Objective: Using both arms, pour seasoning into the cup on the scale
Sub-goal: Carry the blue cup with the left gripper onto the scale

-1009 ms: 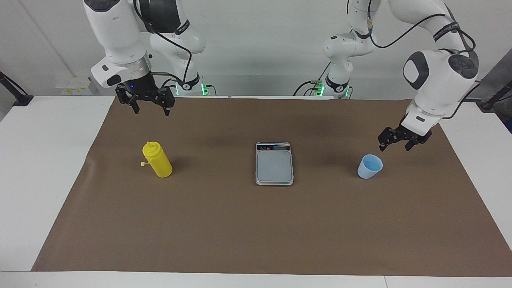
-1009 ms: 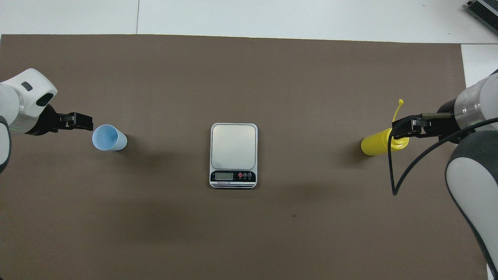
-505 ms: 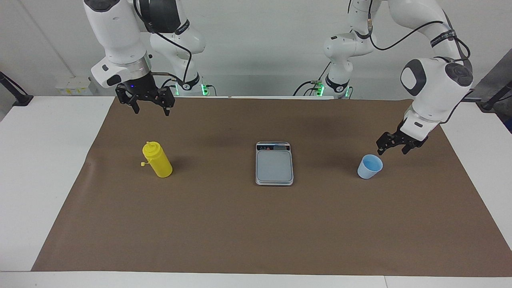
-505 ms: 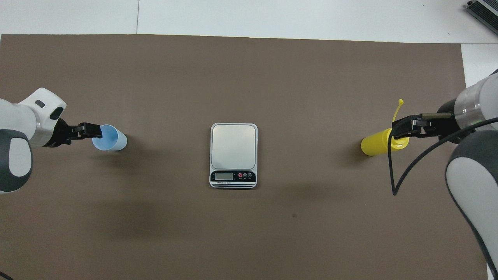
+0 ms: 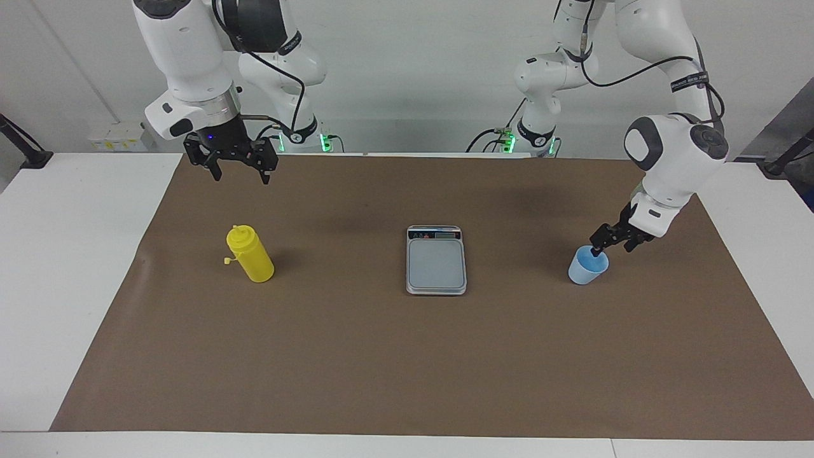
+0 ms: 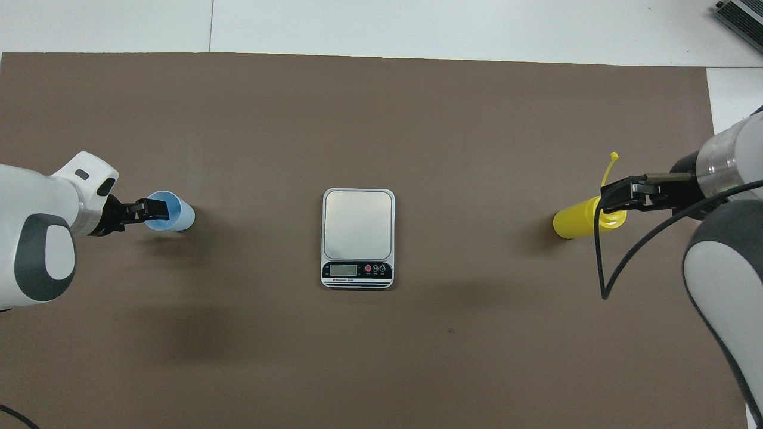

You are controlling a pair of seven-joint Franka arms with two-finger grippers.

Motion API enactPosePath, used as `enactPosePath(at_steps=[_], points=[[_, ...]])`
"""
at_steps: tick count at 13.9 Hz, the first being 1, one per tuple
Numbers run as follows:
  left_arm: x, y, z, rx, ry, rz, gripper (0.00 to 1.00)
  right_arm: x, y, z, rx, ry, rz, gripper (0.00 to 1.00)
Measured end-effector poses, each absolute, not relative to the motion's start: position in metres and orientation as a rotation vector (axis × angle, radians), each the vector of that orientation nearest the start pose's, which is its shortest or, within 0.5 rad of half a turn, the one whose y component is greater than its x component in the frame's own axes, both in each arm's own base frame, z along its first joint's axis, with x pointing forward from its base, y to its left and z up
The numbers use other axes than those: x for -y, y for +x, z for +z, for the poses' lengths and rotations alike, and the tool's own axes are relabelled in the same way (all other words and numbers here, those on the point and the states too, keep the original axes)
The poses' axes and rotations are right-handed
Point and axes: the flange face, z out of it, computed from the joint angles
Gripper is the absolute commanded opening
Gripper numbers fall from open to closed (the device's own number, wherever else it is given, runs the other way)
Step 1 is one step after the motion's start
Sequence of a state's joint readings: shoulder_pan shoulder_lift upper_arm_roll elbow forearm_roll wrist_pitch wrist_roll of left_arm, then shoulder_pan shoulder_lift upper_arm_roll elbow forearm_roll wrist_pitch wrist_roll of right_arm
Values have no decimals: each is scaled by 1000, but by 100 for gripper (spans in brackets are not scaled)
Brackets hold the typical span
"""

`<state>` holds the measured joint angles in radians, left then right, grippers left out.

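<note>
Scale (image 5: 436,261) sits between bottle (image 5: 251,254) and cup (image 5: 587,266); both claws spread wide.

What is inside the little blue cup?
One finger of the left gripper dips inside the pale blue cup's rim; its bottom is partly hidden, and no seasoning shows.

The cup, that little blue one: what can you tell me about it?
The cup is small, pale blue, tapered and handleless, and looks like plastic. It stands upright with its mouth open on the brown mat, toward the left arm's end of the table, apart from the scale. Nothing shows inside it but the tip of the left gripper, which sits at its rim, one finger seeming to dip inside.
</note>
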<state>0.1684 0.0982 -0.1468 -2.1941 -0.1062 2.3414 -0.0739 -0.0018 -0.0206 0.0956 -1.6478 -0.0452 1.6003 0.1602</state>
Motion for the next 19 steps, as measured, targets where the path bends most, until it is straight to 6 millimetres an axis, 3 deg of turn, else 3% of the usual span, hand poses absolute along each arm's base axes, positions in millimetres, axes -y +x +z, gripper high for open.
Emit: enactPosePath(at_steps=[1, 3, 6, 7, 13, 16, 19], points=[[-10, 547, 339, 278, -3222, -79, 93, -47, 547, 602, -103, -3190, 33, 100], [-8, 545, 328, 281, -3222, -69, 62, -47, 547, 602, -103, -3190, 33, 100], [-8, 545, 325, 282, -3223, -67, 7, -47, 547, 602, -103, -3190, 33, 100], [-8, 545, 325, 282, -3223, -67, 0, -47, 547, 602, -103, -3190, 33, 100], [-1, 554, 338, 259, -3229, -81, 0, -47, 547, 602, -103, -3190, 33, 100], [2, 566, 366, 241, -3237, -45, 0, -47, 547, 602, -103, -3190, 33, 100], [24, 579, 410, 199, -3247, -1, 0, -47, 547, 602, -103, -3190, 33, 100]])
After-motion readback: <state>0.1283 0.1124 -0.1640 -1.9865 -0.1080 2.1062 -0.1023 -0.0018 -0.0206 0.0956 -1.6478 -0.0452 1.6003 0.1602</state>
